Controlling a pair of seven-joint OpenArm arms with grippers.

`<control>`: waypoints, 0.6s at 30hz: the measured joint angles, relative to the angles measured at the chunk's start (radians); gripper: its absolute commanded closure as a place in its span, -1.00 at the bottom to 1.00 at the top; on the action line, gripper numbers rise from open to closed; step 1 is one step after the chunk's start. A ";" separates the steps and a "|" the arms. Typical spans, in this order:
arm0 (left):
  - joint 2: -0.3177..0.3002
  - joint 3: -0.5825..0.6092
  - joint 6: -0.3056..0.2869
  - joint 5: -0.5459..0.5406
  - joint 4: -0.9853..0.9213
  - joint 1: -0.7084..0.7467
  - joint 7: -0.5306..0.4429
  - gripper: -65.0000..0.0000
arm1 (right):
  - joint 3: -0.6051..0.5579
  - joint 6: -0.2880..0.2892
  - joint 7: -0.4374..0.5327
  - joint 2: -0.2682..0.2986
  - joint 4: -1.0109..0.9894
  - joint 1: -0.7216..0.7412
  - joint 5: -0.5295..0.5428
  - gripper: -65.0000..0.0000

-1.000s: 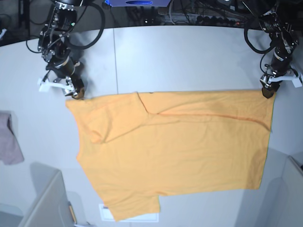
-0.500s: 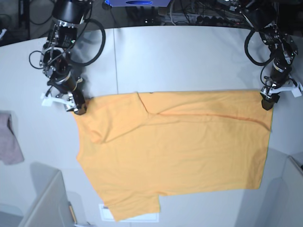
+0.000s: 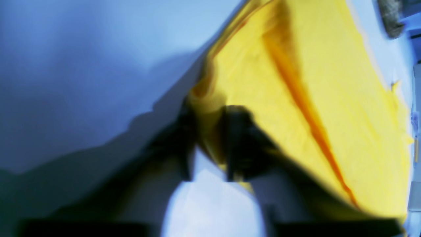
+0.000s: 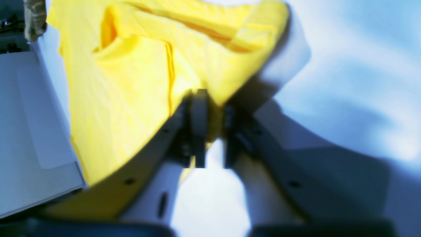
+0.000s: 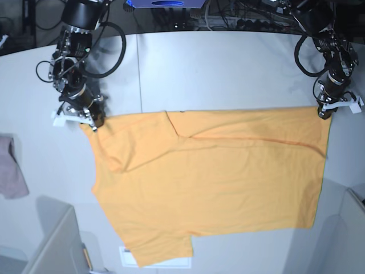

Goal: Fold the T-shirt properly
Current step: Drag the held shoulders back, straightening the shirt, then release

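Observation:
The orange-yellow T-shirt (image 5: 217, 177) lies spread flat on the grey table (image 5: 228, 68), with one sleeve folded over at the upper left. My left gripper (image 5: 324, 113) is at the shirt's upper right corner in the base view. In the left wrist view the left gripper (image 3: 210, 131) is shut on a pinch of the T-shirt (image 3: 329, 82). At the upper left corner my right gripper (image 5: 94, 122) meets the cloth. The right wrist view shows the right gripper (image 4: 212, 121) shut on the edge of the T-shirt (image 4: 125, 82).
A small pinkish cloth (image 5: 11, 168) lies at the table's left edge. Grey bins stand at the bottom left (image 5: 57, 245) and bottom right (image 5: 353, 228). A white sheet (image 5: 128, 257) pokes out under the shirt's lower hem. Cables run along the back.
Both grippers, open at the shirt's top corners before, have closed on the fabric. Each dipped to the cloth and now sits slightly higher.

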 measured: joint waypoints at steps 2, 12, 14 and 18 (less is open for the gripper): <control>0.002 0.000 0.001 0.003 0.000 -0.002 0.005 1.00 | 0.000 0.000 0.000 0.000 -0.001 0.000 0.000 1.00; -0.028 0.004 0.003 0.005 0.080 0.008 0.021 1.00 | 0.003 -0.010 -0.034 0.000 0.085 -0.038 -0.006 1.00; -0.034 0.005 0.003 0.001 0.107 0.007 0.023 1.00 | 0.003 -0.011 -0.042 0.000 0.113 -0.040 -0.008 1.00; -0.062 0.003 0.002 -0.002 0.146 0.035 0.062 1.00 | 0.008 -0.116 -0.141 0.000 0.182 -0.049 -0.002 1.00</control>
